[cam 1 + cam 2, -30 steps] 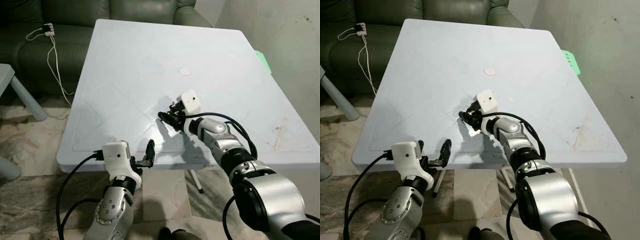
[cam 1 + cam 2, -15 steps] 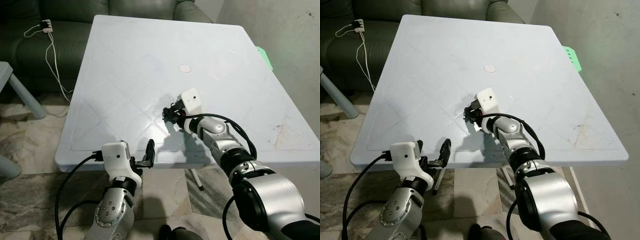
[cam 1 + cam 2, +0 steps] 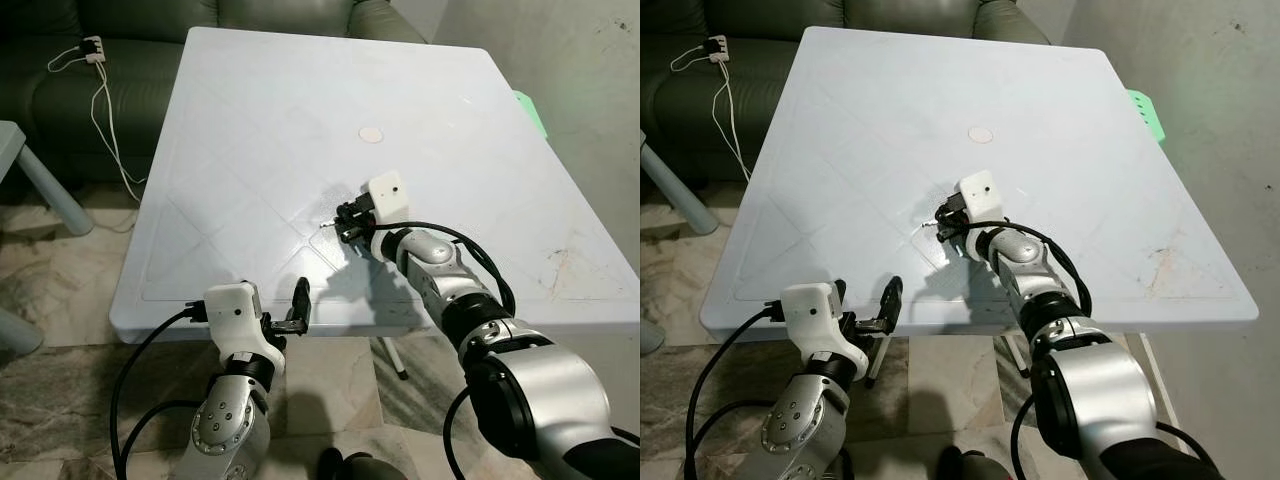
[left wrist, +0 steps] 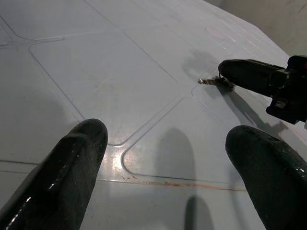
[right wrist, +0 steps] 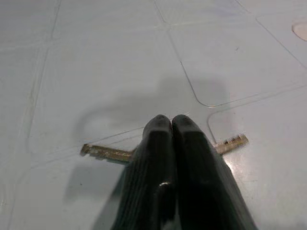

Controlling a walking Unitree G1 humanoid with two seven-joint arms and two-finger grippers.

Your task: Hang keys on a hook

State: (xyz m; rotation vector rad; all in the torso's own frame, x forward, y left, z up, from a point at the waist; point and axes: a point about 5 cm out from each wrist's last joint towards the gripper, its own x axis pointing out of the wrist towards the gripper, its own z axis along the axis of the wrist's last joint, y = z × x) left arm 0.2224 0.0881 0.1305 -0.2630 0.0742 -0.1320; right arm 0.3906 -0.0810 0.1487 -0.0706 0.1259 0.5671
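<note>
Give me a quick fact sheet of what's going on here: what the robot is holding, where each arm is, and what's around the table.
setting: pale blue table with a dark green sofa behind it
keys: brass-coloured keys sticking out on both sides of the right gripper's fingertips
right gripper: over the middle of the table, fingers pressed together on the keys
left gripper: open, at the table's near edge, holding nothing
other things: small round disc on the table; white cable trailing off the sofa
hook: cannot be made out
</note>
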